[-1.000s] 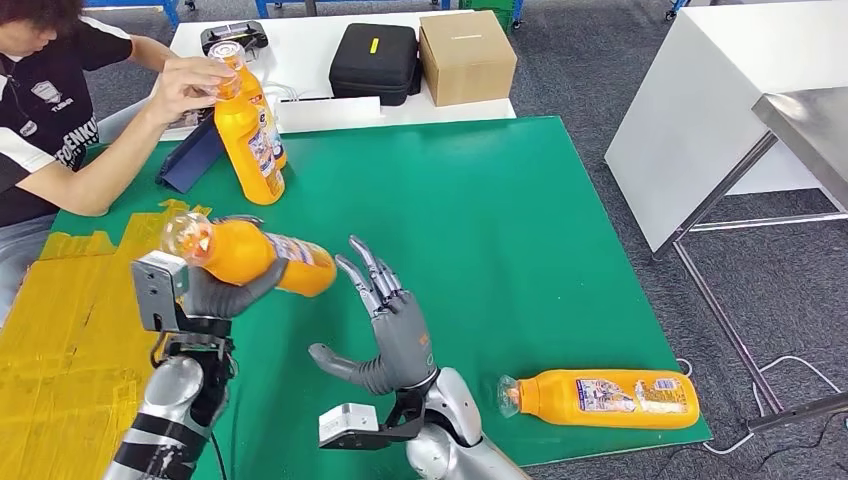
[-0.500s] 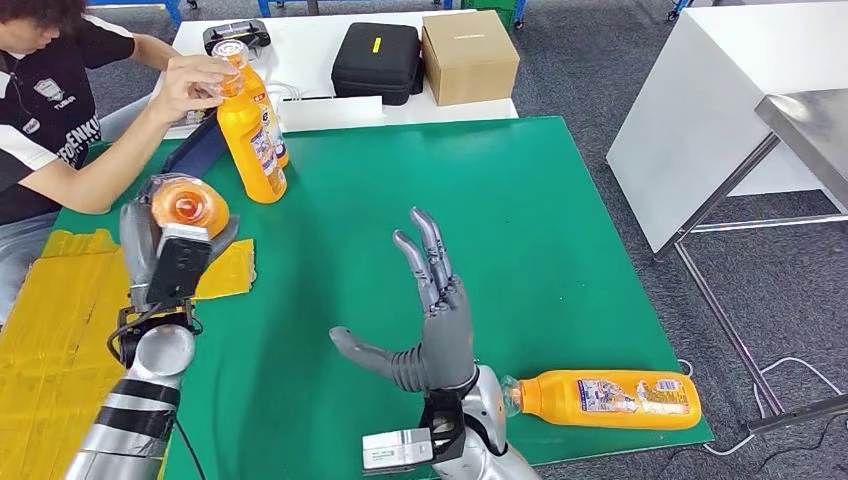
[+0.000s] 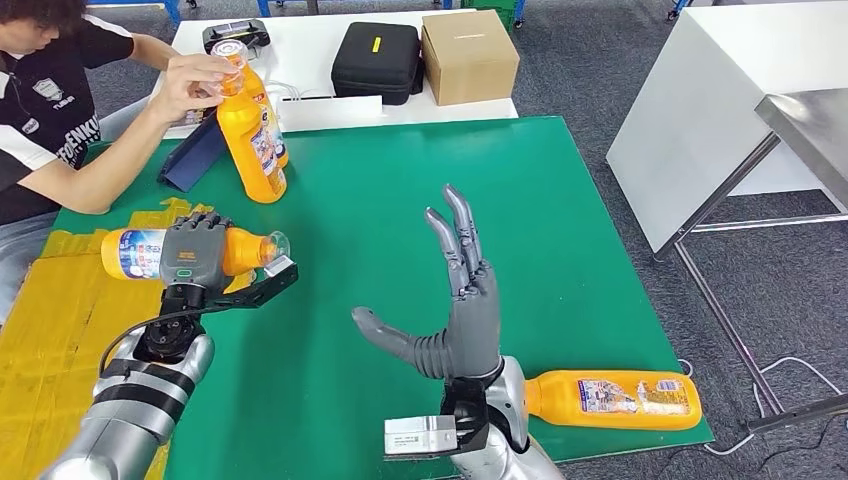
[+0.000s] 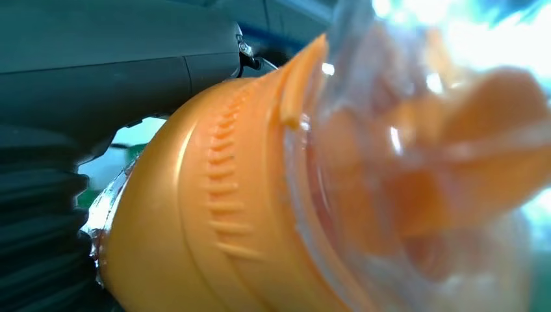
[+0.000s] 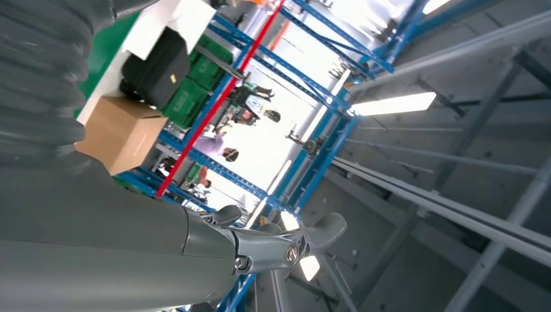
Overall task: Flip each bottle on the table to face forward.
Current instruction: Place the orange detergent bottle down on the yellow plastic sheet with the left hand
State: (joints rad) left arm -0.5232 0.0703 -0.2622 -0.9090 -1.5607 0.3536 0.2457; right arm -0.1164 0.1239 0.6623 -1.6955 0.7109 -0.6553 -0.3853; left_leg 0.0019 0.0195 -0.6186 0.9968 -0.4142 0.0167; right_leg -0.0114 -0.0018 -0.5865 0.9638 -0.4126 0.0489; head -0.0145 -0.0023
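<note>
- An orange juice bottle (image 3: 150,252) is held lying sideways by the left hand (image 3: 192,252), fingers wrapped round its middle, above the left edge of the green surface (image 3: 560,220).
- Judged step: turning in hand; setting it down facing forward is called for next.
- The right hand (image 3: 455,320) is held upright, fingers spread, holding nothing.
- A second bottle (image 3: 610,398), smooth plastic with a paper label and clear cap, lies near the front edge.

Silver ribbed arms end in dark grey hands (image 3: 195,255), a black cable (image 3: 150,325) looping at the left wrist.
</note>
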